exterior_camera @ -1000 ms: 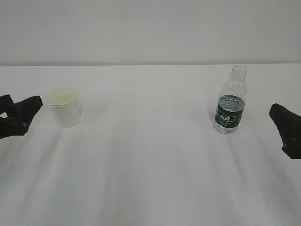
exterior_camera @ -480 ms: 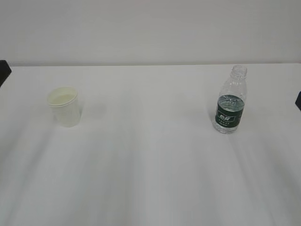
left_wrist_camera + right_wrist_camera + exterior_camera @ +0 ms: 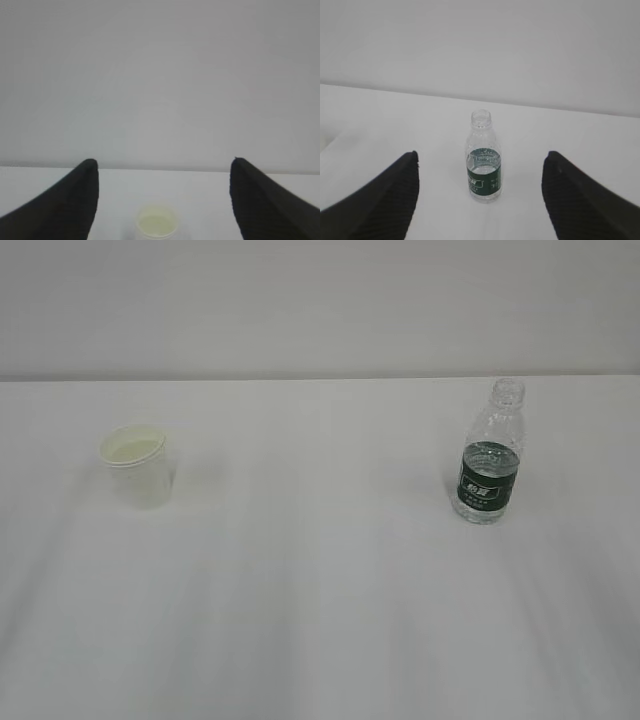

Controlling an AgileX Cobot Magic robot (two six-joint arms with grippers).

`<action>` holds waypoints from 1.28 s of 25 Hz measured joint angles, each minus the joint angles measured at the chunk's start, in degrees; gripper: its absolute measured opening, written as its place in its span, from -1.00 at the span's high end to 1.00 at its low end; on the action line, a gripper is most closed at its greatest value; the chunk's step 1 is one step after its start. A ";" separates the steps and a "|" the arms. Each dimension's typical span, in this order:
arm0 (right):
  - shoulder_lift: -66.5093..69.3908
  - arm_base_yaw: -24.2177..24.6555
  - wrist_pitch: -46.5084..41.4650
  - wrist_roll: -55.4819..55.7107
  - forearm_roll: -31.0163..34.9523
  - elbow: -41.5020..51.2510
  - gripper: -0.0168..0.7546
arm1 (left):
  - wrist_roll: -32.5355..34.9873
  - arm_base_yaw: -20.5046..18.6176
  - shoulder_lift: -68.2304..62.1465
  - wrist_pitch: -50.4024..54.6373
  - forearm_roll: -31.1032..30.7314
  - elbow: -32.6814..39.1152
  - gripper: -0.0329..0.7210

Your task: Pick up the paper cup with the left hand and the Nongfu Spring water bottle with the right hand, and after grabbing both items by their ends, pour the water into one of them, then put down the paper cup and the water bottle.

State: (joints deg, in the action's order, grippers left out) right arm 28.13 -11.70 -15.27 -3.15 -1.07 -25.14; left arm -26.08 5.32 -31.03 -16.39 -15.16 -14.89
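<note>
Two things stand upright and well apart on the white table (image 3: 320,640): the paper cup (image 3: 137,466) at left of the frame, the water bottle (image 3: 490,454) at right, capless, some water low inside. Neither arm shows in the outside view. Left wrist view: left claw (image 3: 162,200) spread wide, empty, cup (image 3: 156,224) centred ahead between the fingers, low in frame. Right wrist view: right claw (image 3: 480,192) equally wide, empty, bottle (image 3: 483,157) dead ahead, long axis vertical. Judgement: each arm is drawing back, up and away from the cup and bottle.
</note>
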 joint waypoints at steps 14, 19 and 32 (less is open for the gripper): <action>-8.89 0.00 -22.46 0.00 -0.53 -10.33 -0.53 | 3.72 0.00 23.95 43.33 1.54 -14.52 -0.62; -13.92 0.00 -26.85 4.68 -0.53 -11.23 -0.53 | 14.18 0.00 23.95 56.04 9.48 -22.17 -0.58; -25.43 0.00 -56.86 6.61 -5.81 -23.04 -0.53 | 20.39 0.00 26.54 87.45 15.78 -34.53 -0.42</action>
State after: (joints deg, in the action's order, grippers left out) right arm 2.71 -11.70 -72.13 3.45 -6.88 -48.18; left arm -5.69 5.32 -4.49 71.05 0.62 -49.42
